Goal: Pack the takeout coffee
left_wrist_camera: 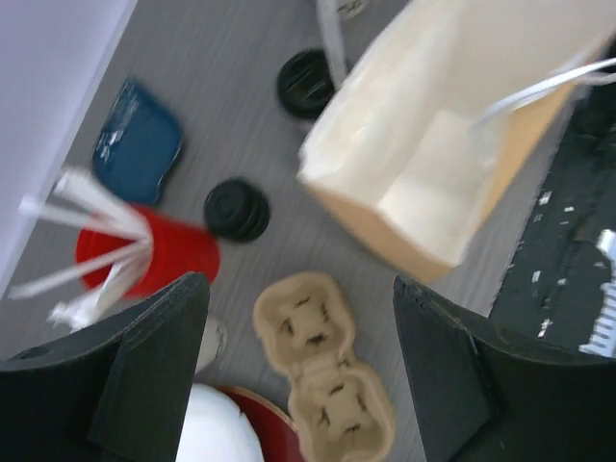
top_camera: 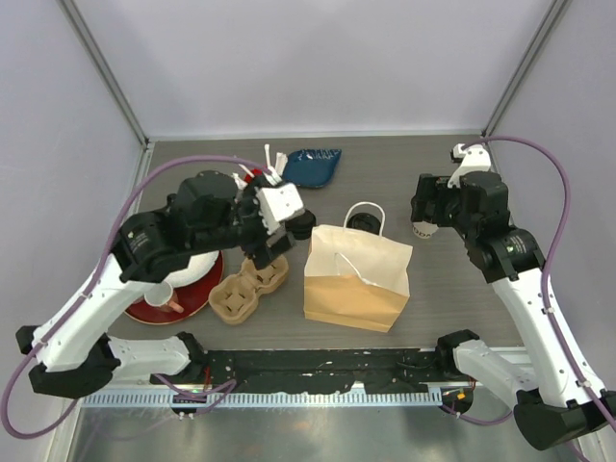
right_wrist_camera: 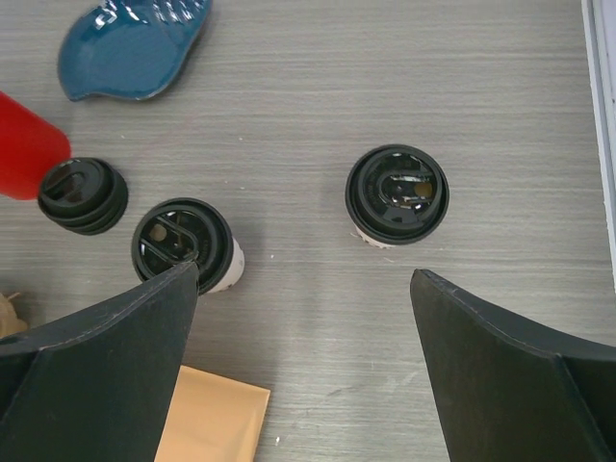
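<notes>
Black fingers [right_wrist_camera: 115, 366] of right gripper [right_wrist_camera: 303, 272] spread wide, nothing held, hovering over one coffee cup [right_wrist_camera: 397, 195] upright on the table [right_wrist_camera: 385, 58]. Looks lined up for a top grab. Left of it, a second cup [right_wrist_camera: 183, 245] near the paper bag [right_wrist_camera: 217, 423]. Left gripper [left_wrist_camera: 296, 289] likewise released and empty above the cardboard carrier [left_wrist_camera: 322, 375].

From above, my right hand [top_camera: 425, 207] covers most of one coffee cup [top_camera: 421, 230], and my left arm [top_camera: 144, 241] hides much of the red plate [top_camera: 154, 310]. My left wrist view is smeared, and there the paper bag [left_wrist_camera: 433, 164] runs off the top edge. The right wrist view crops the red cup [right_wrist_camera: 24, 144] at its left edge.
</notes>
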Robot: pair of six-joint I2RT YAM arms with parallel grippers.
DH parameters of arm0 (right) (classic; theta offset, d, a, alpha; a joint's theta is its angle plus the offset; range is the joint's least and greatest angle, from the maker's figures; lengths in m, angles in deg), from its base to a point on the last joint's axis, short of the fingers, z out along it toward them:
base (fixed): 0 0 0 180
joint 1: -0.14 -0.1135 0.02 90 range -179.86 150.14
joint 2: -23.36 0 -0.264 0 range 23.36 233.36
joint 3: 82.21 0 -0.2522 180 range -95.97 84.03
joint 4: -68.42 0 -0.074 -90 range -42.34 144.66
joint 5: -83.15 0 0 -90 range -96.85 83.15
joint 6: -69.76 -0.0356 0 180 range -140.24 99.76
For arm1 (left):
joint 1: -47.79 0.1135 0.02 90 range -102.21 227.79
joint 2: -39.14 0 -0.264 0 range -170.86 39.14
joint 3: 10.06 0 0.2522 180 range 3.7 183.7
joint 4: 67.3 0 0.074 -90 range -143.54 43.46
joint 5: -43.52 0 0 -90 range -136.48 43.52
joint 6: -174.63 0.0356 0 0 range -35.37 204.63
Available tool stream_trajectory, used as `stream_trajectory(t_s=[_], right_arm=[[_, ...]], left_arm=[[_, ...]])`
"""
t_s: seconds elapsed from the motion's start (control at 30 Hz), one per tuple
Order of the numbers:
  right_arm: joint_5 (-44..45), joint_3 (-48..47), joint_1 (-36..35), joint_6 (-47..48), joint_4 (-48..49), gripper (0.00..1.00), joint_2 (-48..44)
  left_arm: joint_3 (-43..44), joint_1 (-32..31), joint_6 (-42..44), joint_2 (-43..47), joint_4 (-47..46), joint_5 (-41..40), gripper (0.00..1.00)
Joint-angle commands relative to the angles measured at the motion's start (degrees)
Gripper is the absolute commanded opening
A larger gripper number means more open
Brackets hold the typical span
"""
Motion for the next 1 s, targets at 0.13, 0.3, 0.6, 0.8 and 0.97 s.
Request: stream_trajectory(t_s=[0.13, 0.3, 0.6, 0.8, 0.97], right_arm=[[-4.74, -4.29, 0.30, 1.44, -0.48, 0.96, -1.36], [-6.50, -2.36, 0.30, 2.67, 0.39, 0.96, -2.58], [-7.20, 0.72, 0.30, 5.13, 0.66, 0.96, -2.94], [-7.64, 2.13, 0.30, 5.22, 1.80, 0.96, -3.03], [-7.99, 1.86, 0.30, 5.22, 1.80, 0.96, -2.76]], left_arm=[[-9.97, 22.84, -2.67, 0.91, 13.07, -0.28, 0.54], [-21.48, 32.00, -0.57, -0.93, 8.69, -2.73, 0.47], [-33.10, 35.52, 6.55, -5.07, 4.81, 2.54, 0.43], [-39.95, 35.70, 8.14, -6.56, -0.98, 2.28, 0.49], [-41.54, 35.87, 8.84, -8.67, -5.20, 1.92, 0.48]])
